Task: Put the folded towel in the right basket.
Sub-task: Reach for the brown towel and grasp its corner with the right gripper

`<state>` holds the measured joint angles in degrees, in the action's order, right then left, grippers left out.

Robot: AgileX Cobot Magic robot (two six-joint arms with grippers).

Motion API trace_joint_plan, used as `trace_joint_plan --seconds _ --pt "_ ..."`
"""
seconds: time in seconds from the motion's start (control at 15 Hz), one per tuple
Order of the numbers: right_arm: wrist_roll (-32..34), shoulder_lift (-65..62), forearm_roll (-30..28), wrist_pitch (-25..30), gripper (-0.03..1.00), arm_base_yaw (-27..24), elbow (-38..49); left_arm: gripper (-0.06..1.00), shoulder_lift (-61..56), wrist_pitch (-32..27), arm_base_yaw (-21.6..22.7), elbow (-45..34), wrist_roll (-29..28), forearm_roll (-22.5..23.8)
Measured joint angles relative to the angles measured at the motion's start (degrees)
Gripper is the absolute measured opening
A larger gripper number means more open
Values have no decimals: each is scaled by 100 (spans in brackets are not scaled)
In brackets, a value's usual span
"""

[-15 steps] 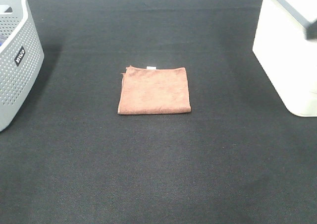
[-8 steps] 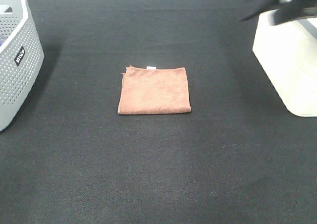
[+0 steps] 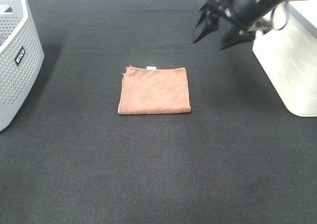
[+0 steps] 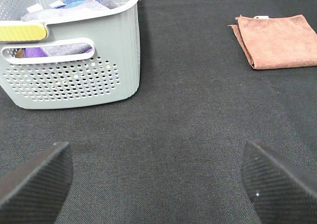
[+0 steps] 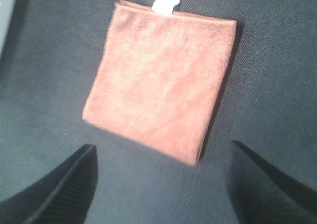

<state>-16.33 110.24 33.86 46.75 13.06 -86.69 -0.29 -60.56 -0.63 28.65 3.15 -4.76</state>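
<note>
The folded towel is a flat reddish-brown square with a small white tag, lying in the middle of the black mat. It also shows in the left wrist view and the right wrist view. The right basket is white and stands at the right edge. My right gripper hangs open in the air, up and to the right of the towel, empty. Its fingertips frame the towel from above. My left gripper is open and empty, high over the mat, out of the exterior view.
A grey perforated basket stands at the left edge; it holds cloths in the left wrist view. The black mat covers the whole table.
My right arm has swung in from the top right, over the white basket, toward the towel. The towel has not moved.
</note>
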Motion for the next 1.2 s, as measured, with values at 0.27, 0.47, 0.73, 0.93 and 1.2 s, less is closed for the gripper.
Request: trace_joint_plan --seconds 0.27,0.47,0.73,0.93,1.2 --pt "40 1392 143 762 68 0 -1163 87 0 0 0 0 0 0" --pt "40 2246 264 985 68 -11 -1845 87 0 0 0 0 0 0" --pt "80 2859 269 1037 68 -281 -2223 87 0 0 0 0 0 0" --pt "23 3008 332 1031 68 -332 -2326 87 0 0 0 0 0 0" --pt "-275 3163 653 1008 68 -332 -2332 87 0 0 0 0 0 0"
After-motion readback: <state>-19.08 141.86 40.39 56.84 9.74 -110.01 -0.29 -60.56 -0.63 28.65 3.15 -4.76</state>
